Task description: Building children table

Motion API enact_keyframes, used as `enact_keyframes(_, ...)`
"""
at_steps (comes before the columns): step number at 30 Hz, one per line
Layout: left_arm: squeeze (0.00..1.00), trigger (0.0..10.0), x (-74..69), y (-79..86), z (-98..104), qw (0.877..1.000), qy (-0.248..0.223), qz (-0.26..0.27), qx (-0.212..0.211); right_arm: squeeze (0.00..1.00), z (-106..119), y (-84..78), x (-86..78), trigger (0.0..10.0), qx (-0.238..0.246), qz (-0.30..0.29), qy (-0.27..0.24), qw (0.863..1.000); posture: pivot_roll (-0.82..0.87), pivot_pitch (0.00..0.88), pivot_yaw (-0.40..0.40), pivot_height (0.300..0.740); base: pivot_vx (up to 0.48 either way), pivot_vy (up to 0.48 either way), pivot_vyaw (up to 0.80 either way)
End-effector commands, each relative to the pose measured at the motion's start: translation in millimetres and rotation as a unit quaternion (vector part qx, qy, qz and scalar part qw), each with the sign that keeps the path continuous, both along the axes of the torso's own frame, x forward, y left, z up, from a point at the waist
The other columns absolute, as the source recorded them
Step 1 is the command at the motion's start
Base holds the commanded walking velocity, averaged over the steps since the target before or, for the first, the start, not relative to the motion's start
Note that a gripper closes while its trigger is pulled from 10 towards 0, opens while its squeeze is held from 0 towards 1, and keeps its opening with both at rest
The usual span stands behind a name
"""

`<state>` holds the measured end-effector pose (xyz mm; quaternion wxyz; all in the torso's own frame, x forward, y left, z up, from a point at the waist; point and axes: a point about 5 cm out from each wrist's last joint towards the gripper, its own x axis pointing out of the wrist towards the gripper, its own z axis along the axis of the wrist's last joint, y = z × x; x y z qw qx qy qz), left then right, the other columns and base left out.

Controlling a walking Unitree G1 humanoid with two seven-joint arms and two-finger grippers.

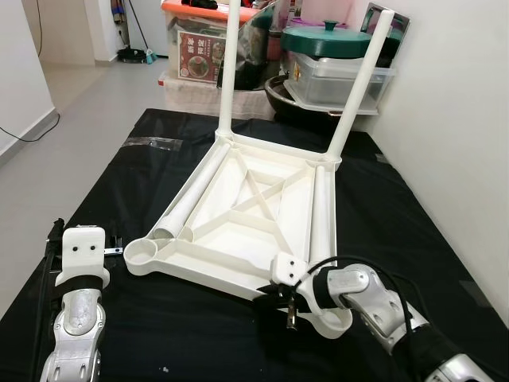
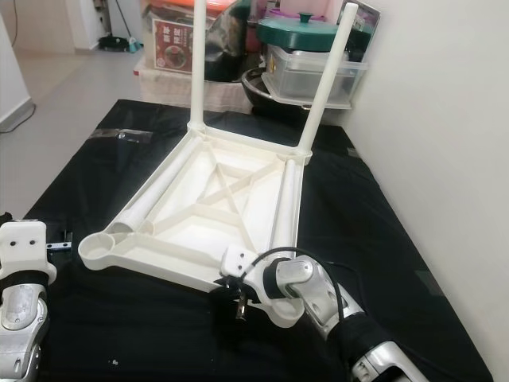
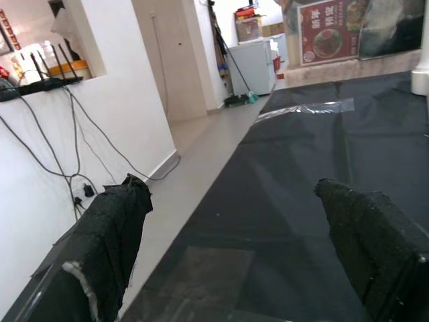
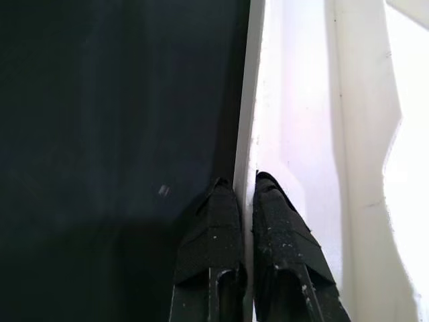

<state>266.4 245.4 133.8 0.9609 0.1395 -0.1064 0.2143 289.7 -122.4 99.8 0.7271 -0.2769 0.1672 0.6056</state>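
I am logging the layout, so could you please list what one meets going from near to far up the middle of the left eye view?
Right gripper pinching the near rim of the upturned table top → two upright table legs at its far corners → green-lidded pot on clear storage boxes.

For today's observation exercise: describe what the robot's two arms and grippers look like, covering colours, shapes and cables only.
Both arms are silver metal with rounded, jointed segments. The left arm ends in a white blocky wrist housing with small holes. The right arm carries looping black cables and a black sleeve section. Each gripper has two long black fingers with a rough, speckled surface.
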Motion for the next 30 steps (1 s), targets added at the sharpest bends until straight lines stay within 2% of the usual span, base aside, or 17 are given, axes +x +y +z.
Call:
enact_keyframes(1, 0.00, 10.0, 0.5, -3.5, -6.7, 1.000, 0.011, -0.002, -0.004, 0.00, -15.7, -7.4, -23.2, 0.0, -0.057, 0.119, 0.012, 0.991, 0.11, 0.000, -0.139, 0.740, 0.000, 0.000, 0.00)
enact_keyframes(7, 0.00, 10.0, 0.6, -3.6, -8.1, 1.000, 0.014, -0.002, -0.007, 0.00, -15.3, -27.9, -37.1, 0.0, -0.077, 0.191, 0.027, 0.978, 0.11, 0.000, -0.143, 0.740, 0.000, 0.000, 0.00)
enact_keyframes(11, 0.00, 10.0, 0.4, -3.1, -9.1, 1.000, 0.015, -0.001, -0.009, 0.00, -15.3, -33.4, -38.9, 0.0, -0.083, 0.201, 0.029, 0.976, 0.11, 0.000, -0.143, 0.740, 0.000, 0.000, 0.00)
enact_keyframes(15, 0.00, 10.0, 0.7, -3.5, -11.0, 1.000, 0.019, -0.002, -0.012, 0.00, -14.8, -37.2, -32.0, 0.0, -0.091, 0.185, 0.006, 0.979, 0.11, 0.000, -0.142, 0.740, 0.000, 0.000, 0.00)
enact_keyframes(16, 0.00, 10.0, 1.1, -4.3, -11.7, 1.000, 0.021, -0.003, -0.013, 0.00, -13.5, -32.6, -25.7, 0.0, -0.083, 0.166, -0.013, 0.983, 0.11, 0.000, -0.141, 0.740, 0.000, 0.000, 0.00)
enact_keyframes(19, 0.00, 10.0, 1.5, -4.8, -12.0, 1.000, 0.021, -0.005, -0.013, 0.00, -12.1, -27.7, -21.2, 0.0, -0.071, 0.155, -0.029, 0.985, 0.11, 0.000, -0.141, 0.740, 0.000, 0.000, 0.00)
enact_keyframes(20, 0.00, 10.0, 1.9, -5.4, -12.2, 1.000, 0.022, -0.005, -0.014, 0.00, -9.5, -20.2, -17.3, 0.0, -0.052, 0.146, -0.049, 0.987, 0.11, 0.000, -0.139, 0.740, 0.000, 0.000, 0.00)
enact_keyframes(25, 0.00, 10.0, 3.4, -6.8, -13.1, 1.000, 0.023, -0.008, -0.016, 0.00, -1.2, 0.7, -9.0, 0.0, -0.028, 0.162, -0.093, 0.982, 0.10, 0.000, -0.136, 0.740, 0.000, 0.000, 0.00)
enact_keyframes(27, 0.00, 10.0, 3.4, -6.8, -13.1, 1.000, 0.023, -0.008, -0.016, 0.00, -1.2, 0.7, -9.0, 0.0, -0.028, 0.162, -0.093, 0.982, 0.10, 0.000, -0.136, 0.740, 0.000, 0.000, 0.00)
enact_keyframes(30, 0.00, 10.0, 4.4, -9.2, -14.1, 0.999, 0.024, -0.011, -0.018, 0.00, 4.1, 13.9, -6.2, 0.0, -0.013, 0.181, -0.104, 0.978, 0.12, 0.000, -0.142, 0.740, 0.000, 0.000, 0.00)
